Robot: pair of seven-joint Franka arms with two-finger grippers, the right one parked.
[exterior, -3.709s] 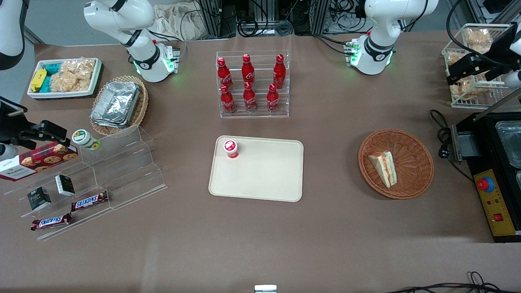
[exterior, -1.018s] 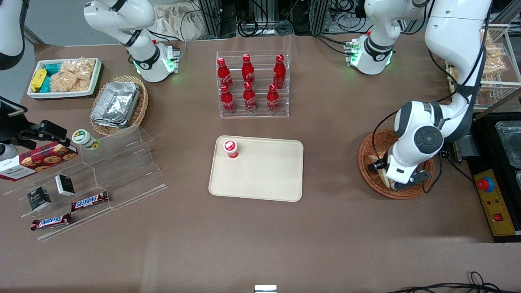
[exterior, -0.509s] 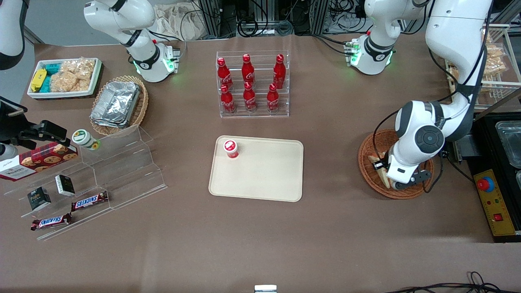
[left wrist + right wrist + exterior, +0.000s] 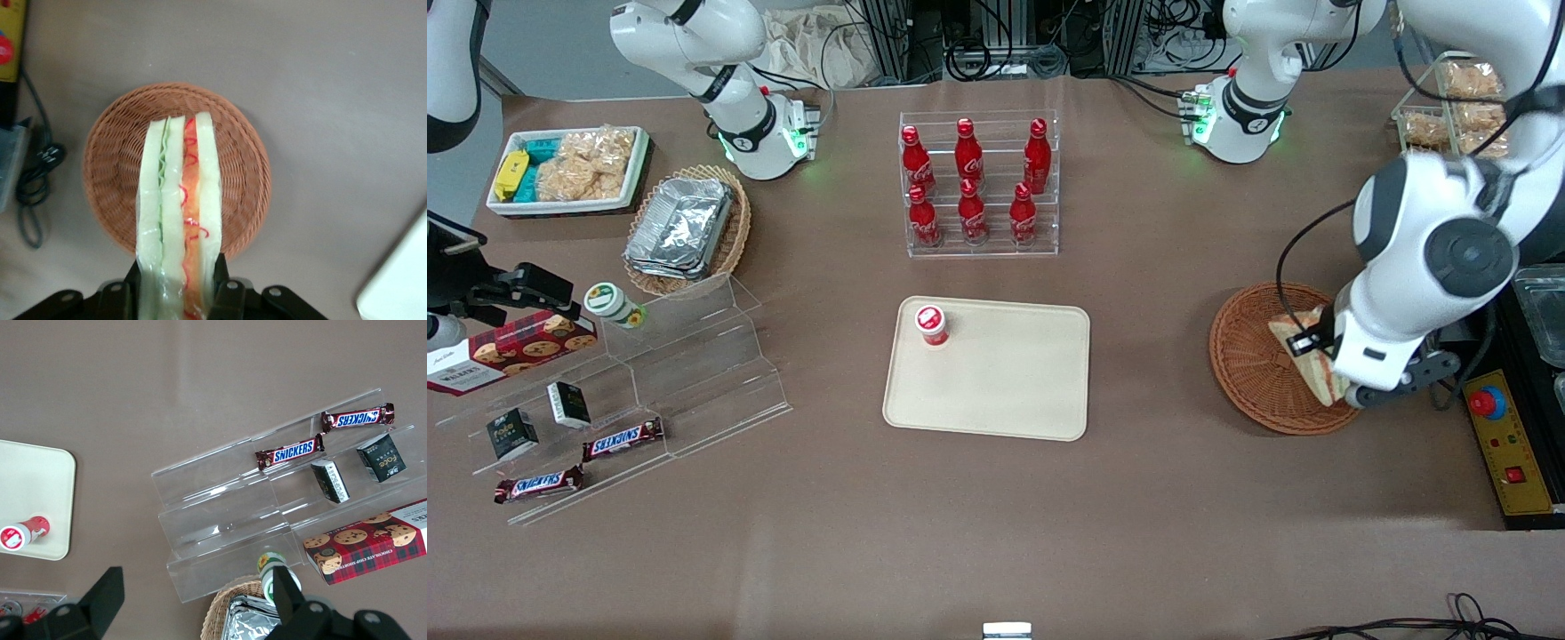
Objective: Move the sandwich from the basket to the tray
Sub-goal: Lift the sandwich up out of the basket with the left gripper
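Pincer (image 4: 175,283) fingertips — sandwich (image 4: 179,207) base — cut off.

basket (image 4: 113,160): rough woven wicker | tray (image 4: 996,391): smooth matt plastic | table (image 4: 996,533): matt

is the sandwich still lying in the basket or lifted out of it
Lifted out. The gripper is shut on the sandwich, holding it edge-up above the basket, whose woven floor shows bare beneath it.
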